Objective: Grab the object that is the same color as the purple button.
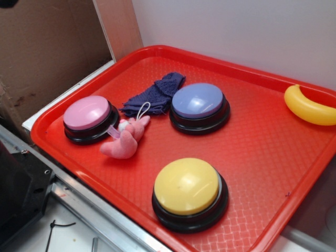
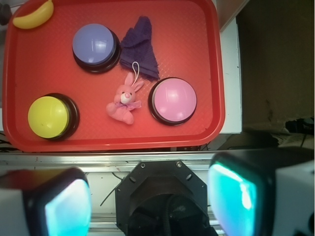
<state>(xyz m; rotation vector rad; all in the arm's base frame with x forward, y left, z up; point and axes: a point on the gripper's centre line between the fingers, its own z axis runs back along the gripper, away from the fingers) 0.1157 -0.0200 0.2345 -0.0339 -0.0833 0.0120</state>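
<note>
Gripper [image 2: 150,196] high above near edge of red tray [image 2: 15,98], looking straight down, jaws spread wide, empty. Purple cloth [image 2: 139,46] crumpled flat on tray between purple button [image 2: 95,43] and pink button [image 2: 173,100] (touching pink bunny's [image 2: 124,101] loop). No readable writing.

Tray [image 1: 252,89] holding all items: knitted cloth [image 1: 155,94] lying between two buttons [image 1: 198,106] [image 1: 89,118], plush bunny [image 1: 126,139] lying just in front of cloth, third button [image 1: 189,193] sitting nearest front edge, banana toy [image 1: 308,106] resting at far right rim
</note>
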